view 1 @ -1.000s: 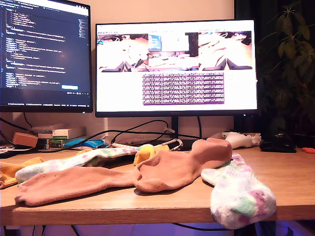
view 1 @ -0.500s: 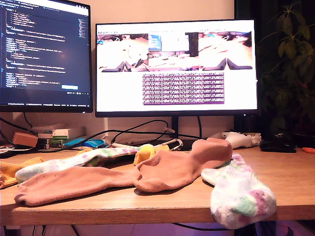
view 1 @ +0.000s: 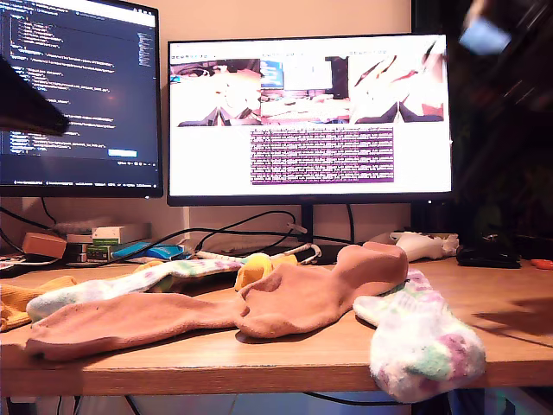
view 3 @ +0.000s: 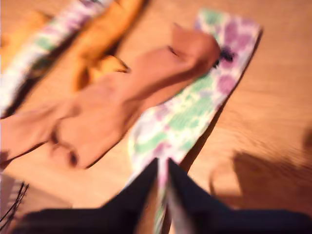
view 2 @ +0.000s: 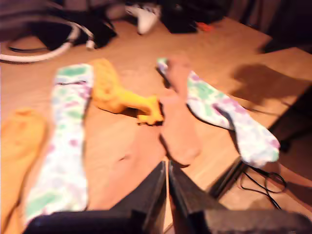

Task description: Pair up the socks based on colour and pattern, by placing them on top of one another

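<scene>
So all six socks are lying loose on the desk (view 1: 510, 303), nothing paired up yet. One pink sock (view 1: 130, 322) stretches along the front toward the exterior view's left. The other pink sock (view 1: 324, 290) touches it in the middle, and its far end humps up over the top of a blotchy white sock (view 1: 423, 346) whose toe droops over the desk's front edge. The second blotchy sock (view 1: 130, 281) sits just behind the long pink one. A mustard sock (view 1: 255, 270) pokes up behind the pink ones in the middle, and the other mustard sock (view 1: 22, 304) is at the exterior view's left edge. My first gripper (view 2: 167, 165) hangs above the pink socks with its jaws pressed together, nothing in them. My second gripper (view 3: 163, 163) is over the blotchy white sock near the desk edge; that view is smeared, but the jaws look drawn close together and empty too. In the exterior view a dark arm (view 1: 30, 108) cuts across the monitor (view 1: 86, 52) on that view's left and a blurry arm (view 1: 497, 43) shows in its upper right corner. Can't tell which arm is which.
</scene>
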